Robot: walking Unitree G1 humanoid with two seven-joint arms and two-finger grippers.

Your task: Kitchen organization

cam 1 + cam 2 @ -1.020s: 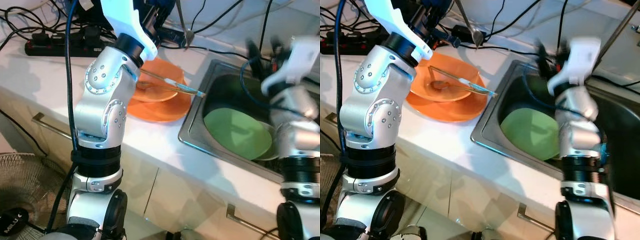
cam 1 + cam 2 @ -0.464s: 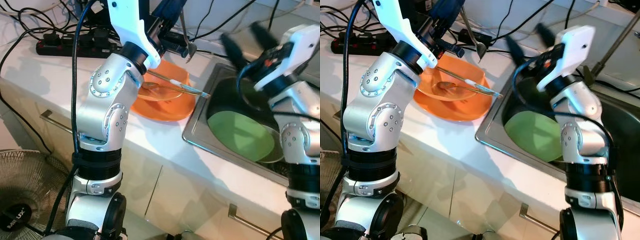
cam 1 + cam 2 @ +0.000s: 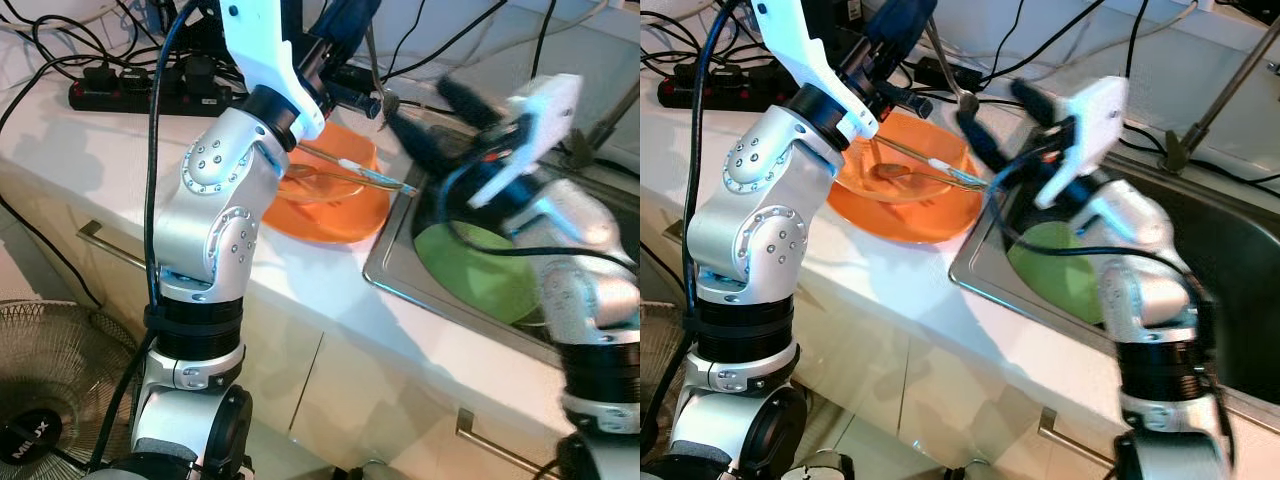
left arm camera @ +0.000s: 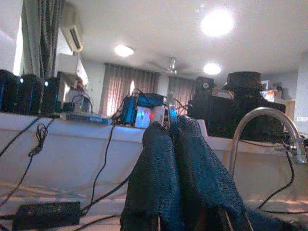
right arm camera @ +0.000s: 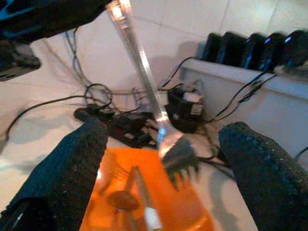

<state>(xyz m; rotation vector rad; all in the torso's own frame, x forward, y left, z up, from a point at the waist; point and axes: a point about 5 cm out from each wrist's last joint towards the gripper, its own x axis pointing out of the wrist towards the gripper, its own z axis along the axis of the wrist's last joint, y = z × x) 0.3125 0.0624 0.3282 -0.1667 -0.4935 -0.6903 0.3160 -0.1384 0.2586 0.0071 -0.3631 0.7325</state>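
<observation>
A white worktop (image 3: pixel 90 150) carries a steel sink (image 3: pixel 1230 270) with a green plate (image 3: pixel 470 270) inside, and an orange plate (image 3: pixel 910 205) holding a spoon (image 3: pixel 902 172). The left gripper (image 4: pixel 174 139), pinched closed, holds a metal fork (image 5: pixel 159 120) upright above the orange plate. The right gripper (image 5: pixel 166 154), spread wide, flanks the fork's tines.

**Around the counter: cables, fan, drawer pulls**

I see a black power strip (image 3: pixel 150 95) lying at the back of the white countertop (image 3: pixel 100 170), with black cables (image 3: pixel 45 40) trailing across the wall behind it. Down by the floor stands a fan (image 3: pixel 40 400) behind its wire guard. Metal drawer handles (image 3: pixel 105 250) run along the cabinet front. Through the left wrist camera I make out ceiling lights (image 4: pixel 216 22) and curtains (image 4: pixel 130 89).
</observation>
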